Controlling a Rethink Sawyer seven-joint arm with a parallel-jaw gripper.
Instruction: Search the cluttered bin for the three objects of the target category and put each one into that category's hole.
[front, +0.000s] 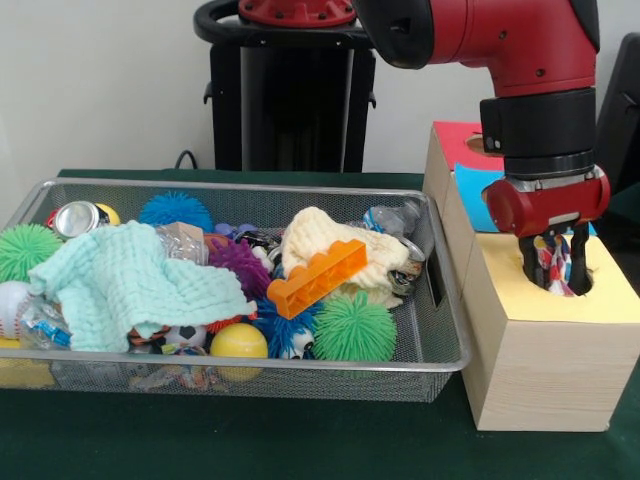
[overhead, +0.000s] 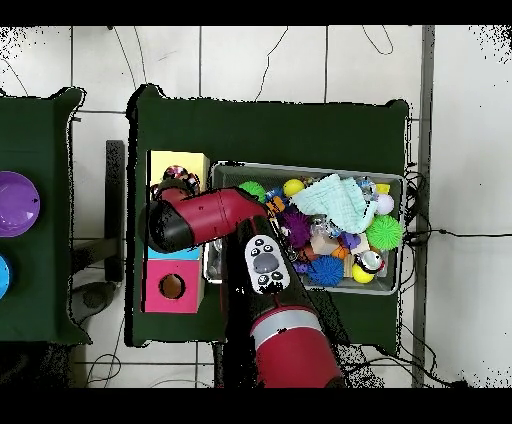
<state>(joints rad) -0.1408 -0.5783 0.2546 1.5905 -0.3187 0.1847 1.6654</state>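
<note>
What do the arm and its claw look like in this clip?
The arm has glossy red rounded shells with black joint sections; a black cylindrical wrist ends in a red housing. The claw has thin dark fingers. From overhead, a white oval panel with dark buttons sits on the arm.

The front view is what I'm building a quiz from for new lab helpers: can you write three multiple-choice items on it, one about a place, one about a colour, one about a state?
1. Where is the gripper?
A. over the mesh bin
B. at the hole in the yellow-topped box
C. above the pink-topped box

2. What colour is the toy brick lying on the clutter?
A. orange
B. purple
C. white

3. What state is the gripper in?
A. open and empty
B. holding a multicoloured object
C. drawn back out of view

Answers:
1 B, its tips sit in the yellow-topped box.
2 A, plainly orange.
3 A, its fingers are open and have let go of the multicoloured object.
</note>
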